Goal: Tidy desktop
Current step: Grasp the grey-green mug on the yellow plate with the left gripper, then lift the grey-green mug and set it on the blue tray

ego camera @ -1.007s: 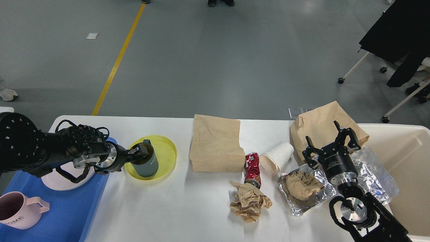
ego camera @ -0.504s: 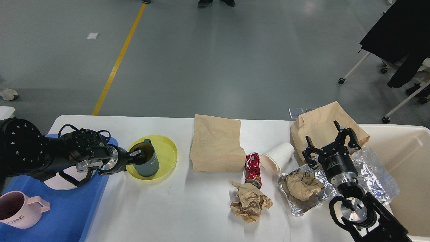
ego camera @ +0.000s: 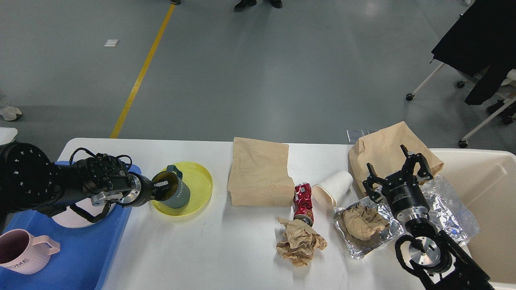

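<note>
Gripping the rim of a dark green mug [ego camera: 174, 192], the left gripper [ego camera: 160, 187] has its two fingers pinched on the mug's wall, one inside and one outside. That mug sits tipped toward the arm on a yellow plate [ego camera: 197, 183], near the left end of the desktop [ego camera: 209, 249], the big white table that fills the lower part of the view. Off to the other side, the right gripper [ego camera: 397, 171] hangs with its fingers spread wide and nothing in them, just above a foil tray [ego camera: 375, 241] with a ball of brown paper [ego camera: 363, 221] in it. A flat paper bag [ego camera: 260, 173], a squashed red can [ego camera: 303, 201], a tipped white paper cup [ego camera: 332, 187] and more crumpled paper [ego camera: 300, 241] lie in the middle. A blue tray [ego camera: 80, 249] with a pink mug [ego camera: 20, 249] sits at the left, and a cream bin [ego camera: 483, 189] at the right. I think the green mug is hard, a bit heavy and smooth, so it could slip or break if it falls; a firm pinch on the rim or the handle looks best. I think the paper, cup and foil are light and soft, easy to squash, so they can be grabbed almost anywhere.
</note>
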Motion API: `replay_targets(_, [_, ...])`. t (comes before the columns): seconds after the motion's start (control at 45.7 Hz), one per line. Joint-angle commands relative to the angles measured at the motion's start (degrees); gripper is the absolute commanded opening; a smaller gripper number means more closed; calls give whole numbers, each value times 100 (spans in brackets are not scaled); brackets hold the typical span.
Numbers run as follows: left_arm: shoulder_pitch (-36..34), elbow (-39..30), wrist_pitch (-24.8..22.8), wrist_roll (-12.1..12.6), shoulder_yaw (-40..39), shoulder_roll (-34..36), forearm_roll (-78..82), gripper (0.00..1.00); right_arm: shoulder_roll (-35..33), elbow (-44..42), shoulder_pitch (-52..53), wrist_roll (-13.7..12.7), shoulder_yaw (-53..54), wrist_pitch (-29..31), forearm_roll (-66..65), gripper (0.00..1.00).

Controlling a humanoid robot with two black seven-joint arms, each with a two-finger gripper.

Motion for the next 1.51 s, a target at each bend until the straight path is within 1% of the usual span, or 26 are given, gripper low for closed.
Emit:
replay_targets(0.0, [-83,-37,-134,-10,-12,43,4,0,0,0,0,-1,0,0,0,100])
replay_targets(0.066, [-232,-116,-362,-19,6,69,22,0,0,0,0,-1,0,0,0,100])
replay_targets(0.175, [-672,-274,-1030,-28,146,104,31,0,0,0,0,-1,0,0,0,100])
replay_targets(0.241, [-926,-485,-1285,-106,400,227,31,0,0,0,0,8,0,0,0,100])
replay_targets(0.35, [-1515,-1091,-1356,-107,568,447,31,0,0,0,0,-1,0,0,0,100])
replay_targets(0.504, [-2455,-2084,-1409,-89,1060,614,92,0,0,-9,0,-1,0,0,0,100])
replay_targets(0.722, [-4178,-3648,-1506,-107,1543,834,496,0,0,0,0,-1,0,0,0,100])
replay_targets(0.744, [-4562,-3928,-1567,-107,1666,825,540,0,0,0,0,-1,0,0,0,100])
replay_targets(0.854, [-5426,-4589,-1760,-107,1869,772,602,0,0,-9,0,-1,0,0,0,100])
replay_targets(0.919, [-5909,-4871,-1953,-115,1948,746,654,0,0,0,0,-1,0,0,0,100])
replay_targets(0.963, [-6103,-4950,-2094,-115,1983,746,707,0,0,-9,0,8,0,0,0,100])
replay_targets(1.029, [-6201,-4959,-2218,-115,1992,755,778,0,0,0,0,-1,0,0,0,100])
replay_targets(1.16, [-6131,-4925,-2156,-133,2044,851,1067,0,-9,0,0,-1,0,0,0,100])
replay_targets(1.204, [-6087,-4907,-2121,-229,2132,921,1225,0,-8,0,0,-1,0,0,0,100])
replay_targets(1.27, [-5833,-4837,-2042,-484,2185,1254,1559,0,0,0,0,-1,0,0,0,100])
replay_targets(1.314, [-5587,-4766,-1955,-607,2177,1544,1866,0,0,0,0,-1,0,0,0,100])
replay_targets(1.445, [-4901,-4529,-1472,-652,2141,2362,2649,0,0,0,0,-1,0,0,0,100])
replay_targets(1.467, [-4648,-4390,-1358,-669,2133,2668,2859,0,-8,0,0,-1,0,0,0,100])
replay_targets(1.489, [-4497,-4310,-1304,-669,2115,2810,2956,0,0,0,0,-1,0,0,0,100])
